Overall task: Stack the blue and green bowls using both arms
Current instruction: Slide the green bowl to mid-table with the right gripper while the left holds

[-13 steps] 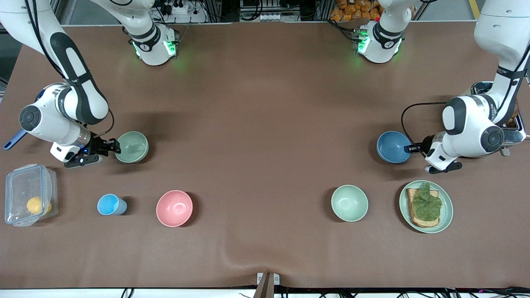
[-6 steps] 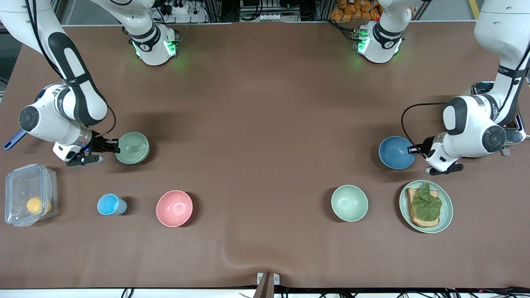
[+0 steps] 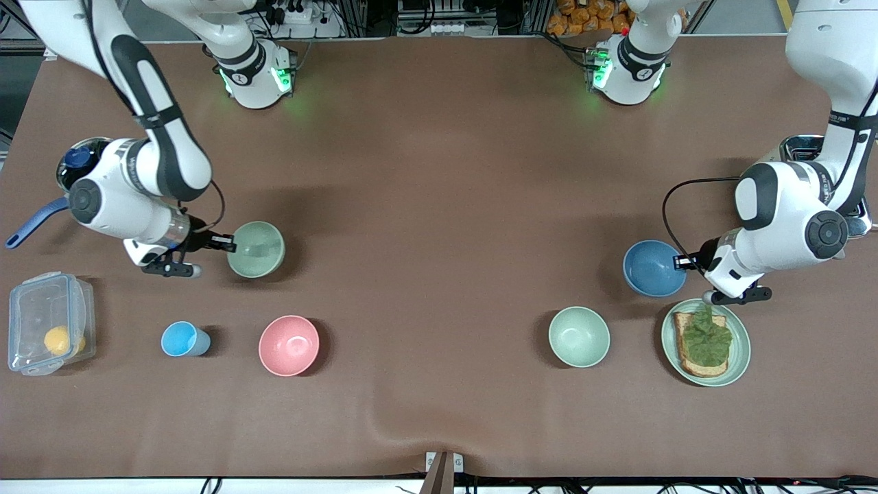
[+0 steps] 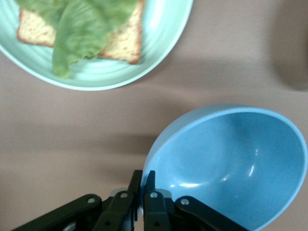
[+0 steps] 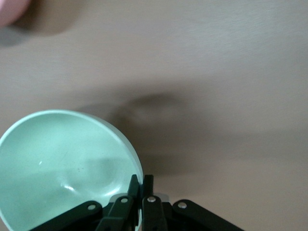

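Observation:
My left gripper (image 3: 684,262) is shut on the rim of the blue bowl (image 3: 649,267) and holds it above the table, beside the plate of toast. In the left wrist view the fingers (image 4: 143,186) pinch the blue bowl's (image 4: 231,163) rim. My right gripper (image 3: 226,243) is shut on the rim of the green bowl (image 3: 257,249) and holds it above the table at the right arm's end. In the right wrist view the fingers (image 5: 140,185) pinch the green bowl's (image 5: 62,168) rim.
A paler mint bowl (image 3: 579,336) and a green plate (image 3: 737,350) with toast and lettuce lie nearer the front camera than the blue bowl. A pink bowl (image 3: 289,345), a small blue cup (image 3: 181,339) and a clear box (image 3: 41,322) lie at the right arm's end. A toaster (image 3: 802,145) stands by the left arm.
The right gripper has carried the green bowl toward the table's middle. The left gripper has moved the blue bowl a little toward the front camera, closer to the toast plate.

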You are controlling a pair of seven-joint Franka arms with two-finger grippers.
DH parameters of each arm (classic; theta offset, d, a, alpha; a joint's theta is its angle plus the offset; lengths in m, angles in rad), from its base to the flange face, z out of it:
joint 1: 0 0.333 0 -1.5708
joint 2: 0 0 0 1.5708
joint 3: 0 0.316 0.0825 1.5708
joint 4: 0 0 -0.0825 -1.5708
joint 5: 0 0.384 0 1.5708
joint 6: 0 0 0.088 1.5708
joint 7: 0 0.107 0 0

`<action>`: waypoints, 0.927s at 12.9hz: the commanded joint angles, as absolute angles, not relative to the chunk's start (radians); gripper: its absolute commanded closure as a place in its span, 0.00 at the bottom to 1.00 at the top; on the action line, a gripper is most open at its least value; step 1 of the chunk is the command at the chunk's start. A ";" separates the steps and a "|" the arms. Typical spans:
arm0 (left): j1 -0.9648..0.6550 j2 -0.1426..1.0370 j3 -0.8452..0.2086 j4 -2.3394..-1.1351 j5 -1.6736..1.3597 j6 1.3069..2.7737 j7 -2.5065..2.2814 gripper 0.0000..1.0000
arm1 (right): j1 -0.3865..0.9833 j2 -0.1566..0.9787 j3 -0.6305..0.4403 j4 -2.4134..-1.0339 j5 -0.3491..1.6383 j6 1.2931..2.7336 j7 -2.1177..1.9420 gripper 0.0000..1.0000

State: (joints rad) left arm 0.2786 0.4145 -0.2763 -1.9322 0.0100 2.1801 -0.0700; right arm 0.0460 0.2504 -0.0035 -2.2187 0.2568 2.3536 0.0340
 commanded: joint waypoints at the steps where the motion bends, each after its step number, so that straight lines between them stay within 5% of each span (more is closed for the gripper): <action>1: 0.273 0.414 -0.319 -1.873 0.015 2.126 -0.081 1.00 | 0.168 0.207 -0.009 -2.223 0.278 2.356 0.292 1.00; 9: 0.291 0.342 -0.364 -1.769 0.015 1.870 -0.089 1.00 | 0.454 0.229 -0.009 -2.158 0.279 2.398 0.817 1.00; 12: 0.293 0.293 -0.365 -1.749 0.015 1.827 -0.115 1.00 | 0.590 0.293 -0.011 -2.160 0.278 2.515 1.018 1.00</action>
State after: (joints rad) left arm 0.2888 0.3365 -0.3589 -1.7535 0.0100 1.8571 -0.0885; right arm 0.5103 0.2463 0.0001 -2.1671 0.2595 2.4527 0.9135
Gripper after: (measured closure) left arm 0.947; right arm 0.965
